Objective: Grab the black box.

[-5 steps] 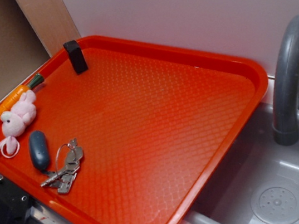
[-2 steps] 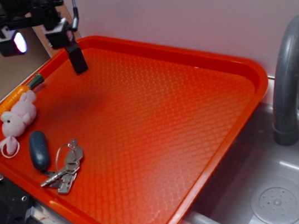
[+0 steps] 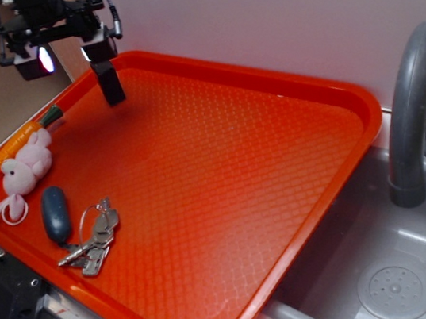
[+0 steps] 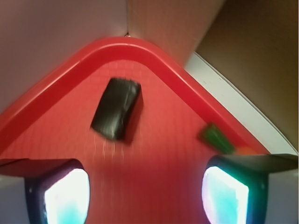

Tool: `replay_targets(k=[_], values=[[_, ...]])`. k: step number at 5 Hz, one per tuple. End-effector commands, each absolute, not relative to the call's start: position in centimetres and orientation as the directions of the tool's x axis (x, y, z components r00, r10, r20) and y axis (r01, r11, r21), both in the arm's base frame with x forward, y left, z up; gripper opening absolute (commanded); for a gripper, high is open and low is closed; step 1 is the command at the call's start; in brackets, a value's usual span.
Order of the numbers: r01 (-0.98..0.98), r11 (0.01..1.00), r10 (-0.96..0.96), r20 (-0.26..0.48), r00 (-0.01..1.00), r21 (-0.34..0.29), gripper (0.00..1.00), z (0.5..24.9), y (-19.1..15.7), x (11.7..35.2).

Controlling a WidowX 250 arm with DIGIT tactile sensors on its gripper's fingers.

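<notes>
Box: the black box [image 3: 111,82] lies on its side in the far left corner of the red tray [image 3: 330,86], close to the rim; from the wrist view [image 4: 117,108] it lies skewed, its long side not square with the claw's opening

Claw: the gripper [image 3: 73,52] hangs above that corner, just over the box; in the wrist view the two fingertips [image 4: 60,196] stand wide apart with bare tray between them, so it is released and grips nothing

Alignment: the box sits ahead of the fingers and left of their midline, so, by my reading, the claw is not yet over it

Neighbours: a toy carrot [image 3: 21,138] lies along the left edge, its green top [image 4: 217,138] showing near the right finger; a pink plush rabbit [image 3: 26,167] beside it, then a blue key fob [image 3: 55,213] with keys [image 3: 93,245] nearer the front left corner

Beyond the tray: a grey tap [image 3: 417,105] and sink [image 3: 392,285] to the right

Risks: a descent from here may land a finger on top of the box and tip it; the rim may block the far finger; a close without turning may catch only a corner and let it slip; the wrist view is blurred, so the exact offset is uncertain
</notes>
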State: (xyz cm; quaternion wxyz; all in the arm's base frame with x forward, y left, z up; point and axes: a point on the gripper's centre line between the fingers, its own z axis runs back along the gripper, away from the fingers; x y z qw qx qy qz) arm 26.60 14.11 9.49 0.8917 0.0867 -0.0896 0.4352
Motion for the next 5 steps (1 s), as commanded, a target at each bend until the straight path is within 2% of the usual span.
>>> replay_targets(k=[1,2,3,4,5], values=[[-0.841,0.538,0.814,0.292,0.502,-0.052,1.00,10.3,17.5,28.0],[-0.848,0.526,0.830,0.258,0.495,-0.063,1.00,9.0,17.2,28.2],[-0.856,0.517,0.837,0.218,0.501,-0.019,1.00,7.4,16.8,27.2],[-0.836,0.544,0.809,0.217,0.546,0.073,0.49,4.6,16.7,30.8],[-0.805,0.581,0.764,0.263,0.590,0.117,0.00,6.4,16.5,31.4]])
